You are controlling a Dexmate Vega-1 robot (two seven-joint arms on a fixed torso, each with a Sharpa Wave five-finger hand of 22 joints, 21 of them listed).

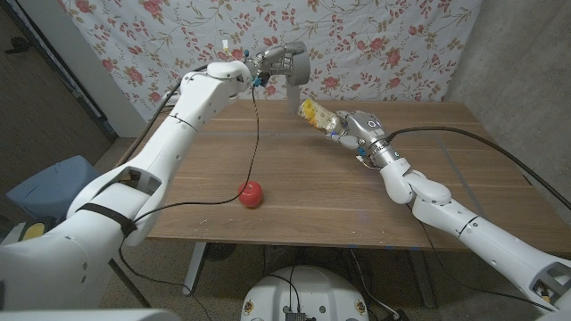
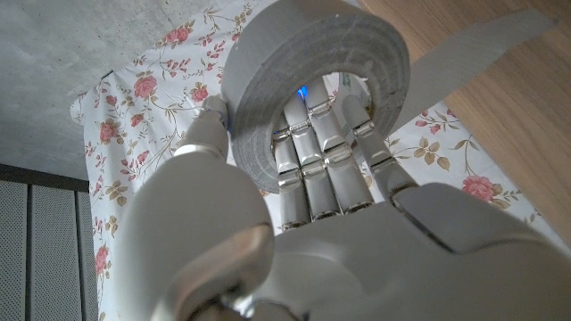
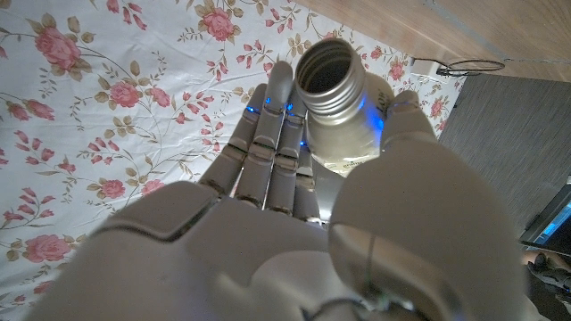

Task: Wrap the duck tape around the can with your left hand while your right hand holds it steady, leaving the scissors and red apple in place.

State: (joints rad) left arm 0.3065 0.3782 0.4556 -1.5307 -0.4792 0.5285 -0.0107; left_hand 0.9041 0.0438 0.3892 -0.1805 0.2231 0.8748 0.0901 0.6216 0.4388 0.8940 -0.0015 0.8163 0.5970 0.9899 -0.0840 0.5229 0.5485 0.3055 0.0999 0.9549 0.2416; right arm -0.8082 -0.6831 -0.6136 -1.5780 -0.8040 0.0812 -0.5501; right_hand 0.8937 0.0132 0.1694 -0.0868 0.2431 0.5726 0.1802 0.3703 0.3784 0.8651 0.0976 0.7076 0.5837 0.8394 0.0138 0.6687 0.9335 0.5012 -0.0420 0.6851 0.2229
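You face a wooden table (image 1: 294, 192) before a flowered cloth backdrop (image 1: 375, 40), with a grey concrete wall (image 1: 522, 53) beside it.

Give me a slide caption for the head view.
Left hand lifts a grey tape roll while right hand holds a can; red apple waits.

Bench (image 1: 294, 192) brown wood grain. Apple (image 1: 251, 193) red, near bench front edge. Tape roll (image 2: 312, 80) grey, loose grey strip trailing from it. Can (image 1: 314, 112) yellow in head view; neck silver metal in right wrist view (image 3: 332, 85). Backdrop cloth (image 1: 375, 36) behind bench white with pink-red roses, olive leaves. Hands (image 1: 268, 62) (image 1: 352, 125) white and grey, small blue lights on fingers (image 3: 268, 134).
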